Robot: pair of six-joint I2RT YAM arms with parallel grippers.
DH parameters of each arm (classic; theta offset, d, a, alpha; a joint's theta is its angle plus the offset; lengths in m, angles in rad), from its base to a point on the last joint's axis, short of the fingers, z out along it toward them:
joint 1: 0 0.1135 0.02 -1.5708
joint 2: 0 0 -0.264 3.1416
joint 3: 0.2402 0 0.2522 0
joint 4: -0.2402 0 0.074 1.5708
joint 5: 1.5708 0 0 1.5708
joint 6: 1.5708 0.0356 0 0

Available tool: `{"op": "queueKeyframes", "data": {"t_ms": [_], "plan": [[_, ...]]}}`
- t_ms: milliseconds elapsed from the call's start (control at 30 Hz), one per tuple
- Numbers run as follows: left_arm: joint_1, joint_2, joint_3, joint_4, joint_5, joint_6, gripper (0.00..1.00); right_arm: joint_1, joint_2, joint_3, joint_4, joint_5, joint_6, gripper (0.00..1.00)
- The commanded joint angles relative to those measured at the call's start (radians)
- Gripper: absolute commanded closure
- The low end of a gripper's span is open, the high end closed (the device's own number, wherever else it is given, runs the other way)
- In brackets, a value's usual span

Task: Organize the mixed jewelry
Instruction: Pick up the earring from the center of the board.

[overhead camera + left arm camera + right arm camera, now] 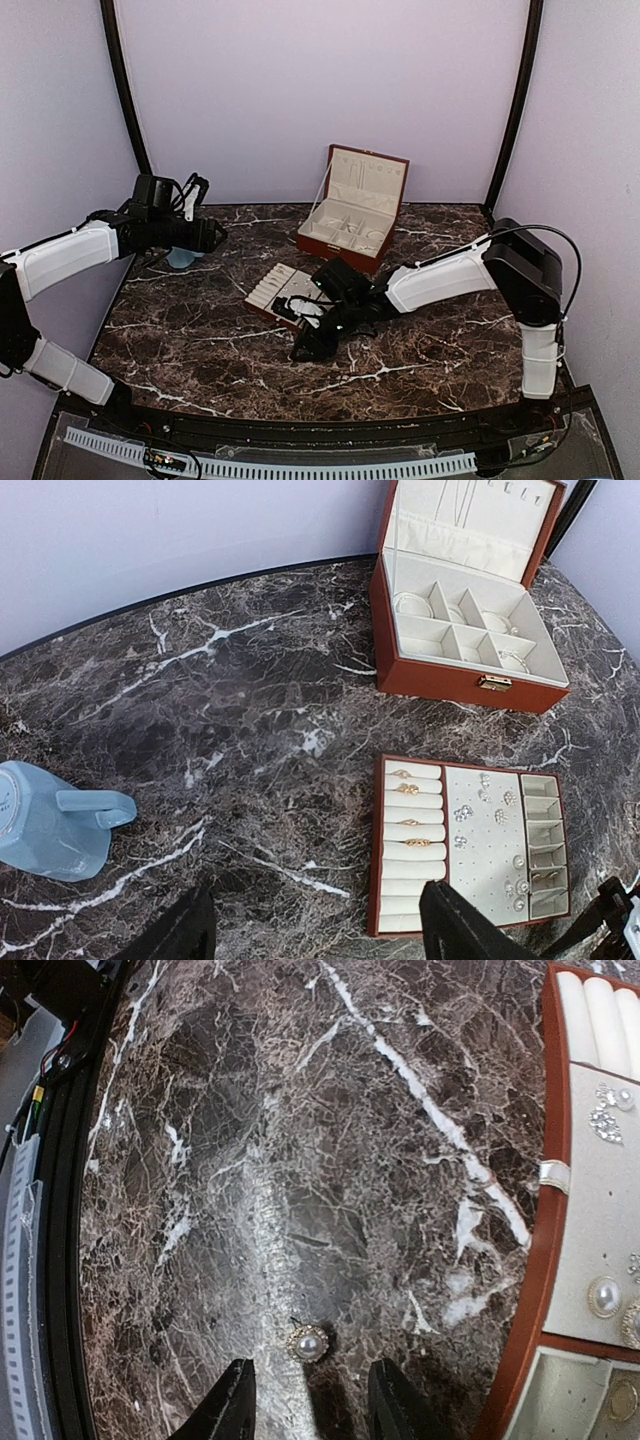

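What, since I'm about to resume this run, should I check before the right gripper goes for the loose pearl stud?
1. The pearl stud lies alone on the marble table, just ahead of the right gripper: ok.
2. Its fingers apart, nothing between them: ok.
3. Stud lined up with the gap between them: ok.
4. Rim of the compartment tray apart from the stud: ok.
5. The left gripper open, far off by the blue cup: ok.
6. Which way the stud's post points: cannot tell.
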Motion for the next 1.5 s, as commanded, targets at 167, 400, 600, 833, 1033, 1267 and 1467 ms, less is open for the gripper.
{"op": "queueKeyframes", "data": {"t_ms": [167, 400, 600, 833, 1033, 1267, 1467], "plan": [[0.001, -0.022, -0.01, 0.014, 0.022, 0.01, 0.27, 0.022, 0.072, 0.079, -0.051, 0.048, -0.092, 0.61], [0.001, -0.02, -0.01, 0.013, 0.017, 0.015, 0.27, 0.026, 0.089, 0.081, -0.058, 0.05, -0.131, 0.61], [0.001, -0.011, -0.007, 0.012, 0.023, 0.013, 0.27, 0.044, 0.09, 0.063, -0.043, 0.07, -0.164, 0.61], [0.001, -0.006, -0.007, 0.01, 0.027, 0.011, 0.27, 0.057, 0.1, 0.06, -0.047, 0.098, -0.188, 0.62], [0.001, -0.007, -0.006, 0.01, 0.026, 0.012, 0.27, 0.077, 0.09, 0.05, -0.053, 0.102, -0.198, 0.65], [0.001, -0.006, -0.006, 0.008, 0.029, 0.01, 0.27, 0.084, 0.063, 0.023, -0.061, 0.112, -0.193, 0.67], [0.001, -0.004, -0.006, 0.009, 0.029, 0.009, 0.27, 0.083, 0.053, 0.003, -0.067, 0.144, -0.19, 0.68]]}}
